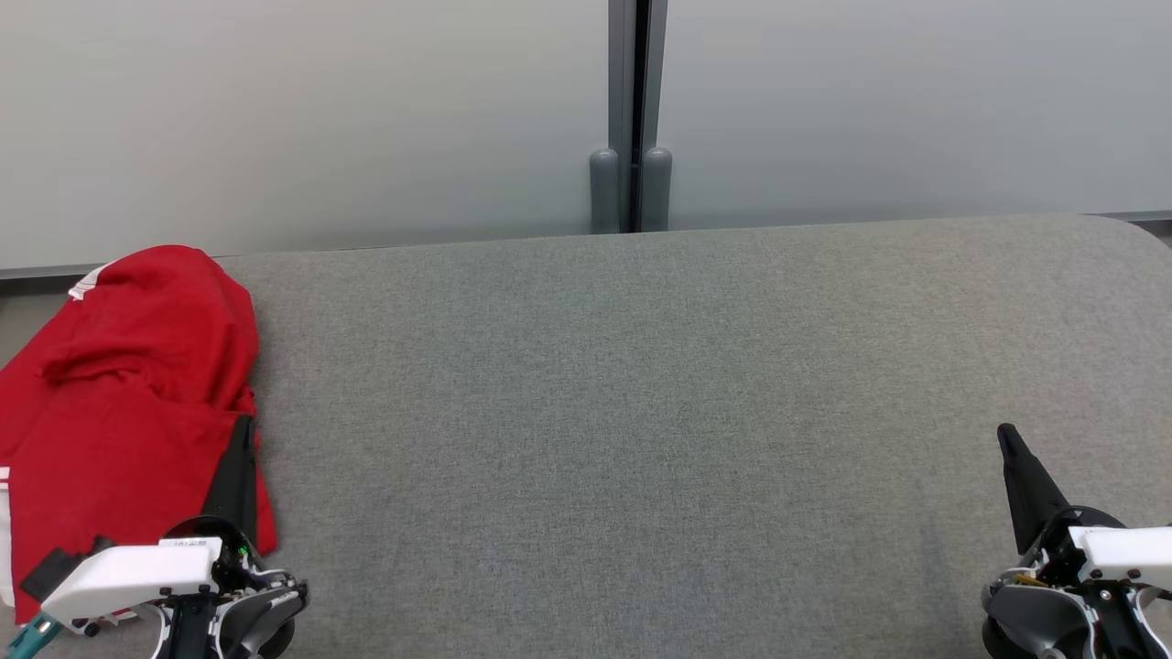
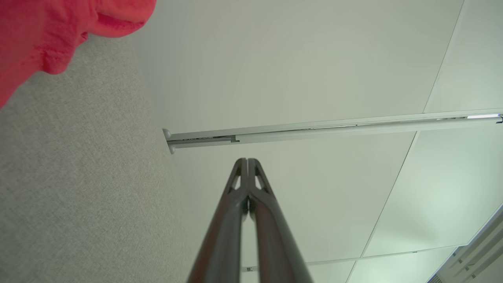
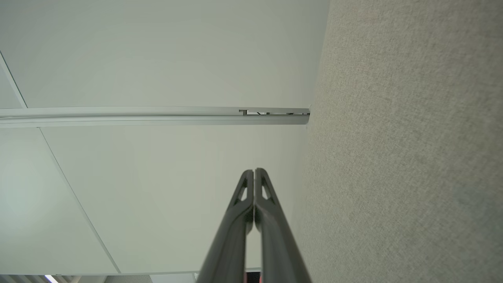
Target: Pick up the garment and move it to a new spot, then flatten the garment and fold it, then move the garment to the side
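A red garment (image 1: 128,403) lies crumpled at the far left of the grey fabric surface (image 1: 641,412), with white trim at its upper edge and some of it hanging past the left side. My left gripper (image 1: 244,423) is shut and empty, its dark fingers lying along the garment's right edge. The left wrist view has the shut left gripper (image 2: 247,159) pointing at the pale wall, with the garment (image 2: 43,31) at the upper left. At the lower right my right gripper (image 1: 1005,428) is shut and empty above the surface; in its wrist view the right gripper (image 3: 254,169) has closed fingers.
Pale wall panels (image 1: 320,119) rise behind the surface, split by a grey vertical post (image 1: 632,119). The surface's rounded far right corner (image 1: 1122,229) curves off. A wide stretch of bare grey fabric lies between the two grippers.
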Robot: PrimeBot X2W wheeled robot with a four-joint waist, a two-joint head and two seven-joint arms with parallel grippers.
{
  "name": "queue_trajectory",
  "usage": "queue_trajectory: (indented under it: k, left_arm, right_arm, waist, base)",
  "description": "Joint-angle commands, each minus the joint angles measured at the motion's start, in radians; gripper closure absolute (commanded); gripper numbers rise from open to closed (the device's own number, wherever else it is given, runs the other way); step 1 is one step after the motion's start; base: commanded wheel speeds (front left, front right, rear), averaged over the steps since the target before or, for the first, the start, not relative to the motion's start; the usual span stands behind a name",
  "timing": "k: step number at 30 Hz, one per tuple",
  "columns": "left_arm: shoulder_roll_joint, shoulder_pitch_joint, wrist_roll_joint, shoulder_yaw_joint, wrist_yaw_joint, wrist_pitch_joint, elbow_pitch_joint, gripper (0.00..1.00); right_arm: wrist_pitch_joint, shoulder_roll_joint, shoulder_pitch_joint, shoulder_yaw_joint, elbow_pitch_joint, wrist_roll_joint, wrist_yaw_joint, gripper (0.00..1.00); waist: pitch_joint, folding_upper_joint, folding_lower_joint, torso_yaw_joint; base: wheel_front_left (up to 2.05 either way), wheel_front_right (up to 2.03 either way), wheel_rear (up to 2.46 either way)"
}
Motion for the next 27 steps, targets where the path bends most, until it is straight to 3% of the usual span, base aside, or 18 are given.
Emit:
queue_trajectory:
  k: [1, 27]
  left_arm:
    - [0.005, -0.011, -0.001, 0.004, -0.003, 0.003, -0.003, 1.00]
    - [0.005, -0.011, -0.001, 0.004, -0.003, 0.003, -0.003, 1.00]
  right_arm:
    - [0.003, -0.004, -0.005, -0.001, -0.002, 0.002, 0.000, 1.00]
    - [0.003, -0.004, -0.005, -0.001, -0.002, 0.002, 0.000, 1.00]
  waist:
    - [0.000, 0.0000, 0.0000, 0.000]
    - [0.000, 0.0000, 0.0000, 0.000]
  base:
    - [0.00, 0.00, 0.00]
    - [0.00, 0.00, 0.00]
